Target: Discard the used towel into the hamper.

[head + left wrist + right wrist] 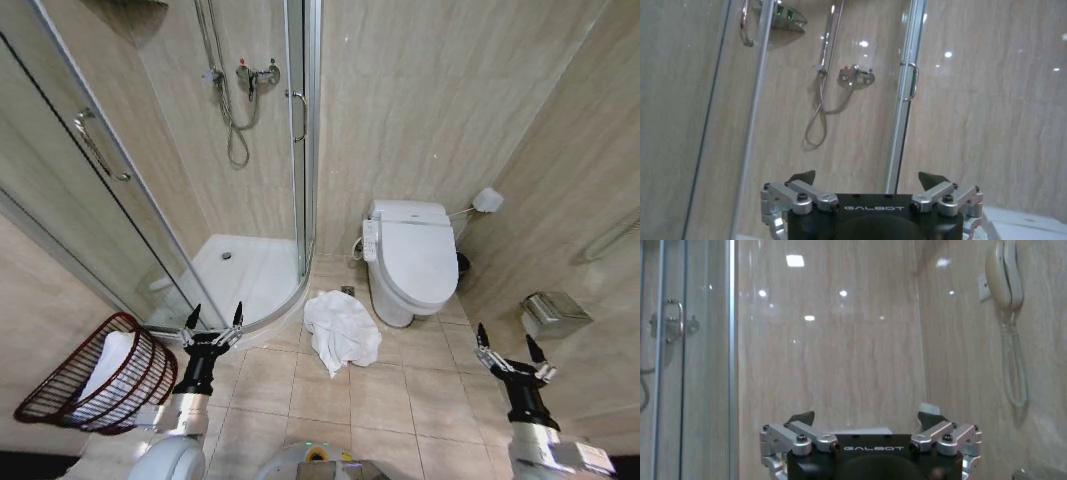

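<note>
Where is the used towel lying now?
In the head view, the towel lies crumpled on the floor tiles, just left of the toilet base and beside the shower curb.

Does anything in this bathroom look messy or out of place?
Yes. A white towel lies crumpled on the tiled floor between the shower and the toilet. The hamper near the left gripper is tipped over at a slant, with something white inside.

I read "GALBOT" in pale letters on the black body of my left gripper (867, 180), just behind its spread fingers, and the same word on my right gripper (867, 419).
</note>
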### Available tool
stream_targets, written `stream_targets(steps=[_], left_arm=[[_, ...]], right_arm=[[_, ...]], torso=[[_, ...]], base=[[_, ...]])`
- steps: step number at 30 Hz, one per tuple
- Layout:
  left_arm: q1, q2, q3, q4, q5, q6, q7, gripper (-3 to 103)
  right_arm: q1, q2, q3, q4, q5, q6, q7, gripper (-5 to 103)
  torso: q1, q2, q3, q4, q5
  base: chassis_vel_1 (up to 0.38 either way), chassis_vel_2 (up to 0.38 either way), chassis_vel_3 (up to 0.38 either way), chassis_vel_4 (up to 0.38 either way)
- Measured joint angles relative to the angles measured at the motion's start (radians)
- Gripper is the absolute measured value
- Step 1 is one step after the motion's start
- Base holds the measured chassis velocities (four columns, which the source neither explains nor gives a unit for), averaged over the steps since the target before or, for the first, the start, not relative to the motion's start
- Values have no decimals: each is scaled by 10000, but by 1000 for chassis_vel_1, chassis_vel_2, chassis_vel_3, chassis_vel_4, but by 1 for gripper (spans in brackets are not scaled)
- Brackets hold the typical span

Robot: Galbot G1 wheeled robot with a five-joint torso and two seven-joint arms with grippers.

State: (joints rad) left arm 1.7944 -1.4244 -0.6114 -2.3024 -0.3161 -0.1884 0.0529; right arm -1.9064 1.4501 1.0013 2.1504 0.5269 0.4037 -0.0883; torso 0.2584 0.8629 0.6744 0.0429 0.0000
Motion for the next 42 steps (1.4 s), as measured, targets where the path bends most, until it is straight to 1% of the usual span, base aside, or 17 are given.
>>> stream_targets(steps=[4,5,8,12,15,16,19,25,30,33,37,41,42], left_arm=[[0,0,0,0,0,0,0,100],[0,0,0,0,0,0,0,100],[0,0,0,0,0,0,0,100],[0,0,0,0,0,0,0,100],[0,0,0,0,0,0,0,100],[0,0,0,0,0,0,0,100],[0,0,0,0,0,0,0,100],[0,0,0,0,0,0,0,100],[0,0,0,0,0,0,0,100],[0,0,0,0,0,0,0,100],[0,0,0,0,0,0,0,100],[0,0,0,0,0,0,0,100],[0,0,0,0,0,0,0,100]], right_arm=[[-19,-6,3,543,62,-151,-7,100],[-19,-6,3,543,62,-151,-7,100],[12,20,-33,807,114,-371,-38,100],[58,102,-130,734,-42,-395,257,100],[18,130,-169,655,43,-214,310,100],[18,130,-169,655,43,-214,310,100],[132,174,-169,520,308,193,365,100],[185,173,-170,395,416,540,322,100],[264,207,-188,168,87,841,342,100],[113,158,-325,137,-102,937,229,100],[-48,89,-450,136,-231,800,76,100],[-146,26,-599,90,-229,537,-38,100],[-201,5,-666,62,-212,372,-128,100]], torso=[[-98,-229,-130,0,-1],[-98,-229,-130,0,-1],[-179,-398,-219,0,-2],[-248,-555,-307,0,1],[-320,-728,-407,0,0],[-320,-728,-407,0,0],[-402,-895,-496,0,0],[-494,-1100,-603,0,0],[-598,-1330,-728,0,0],[-669,-1496,-825,0,0],[-721,-1621,-899,0,0],[-792,-1783,-993,0,0],[-825,-1856,-1031,0,-1]], base=[[0,0,0,0],[0,0,0,0],[0,0,0,0],[0,0,0,0],[0,0,0,0],[0,0,0,0],[0,0,0,0],[0,0,0,0],[0,0,0,0],[0,0,0,0],[0,0,0,0],[0,0,0,0],[0,0,0,0]])
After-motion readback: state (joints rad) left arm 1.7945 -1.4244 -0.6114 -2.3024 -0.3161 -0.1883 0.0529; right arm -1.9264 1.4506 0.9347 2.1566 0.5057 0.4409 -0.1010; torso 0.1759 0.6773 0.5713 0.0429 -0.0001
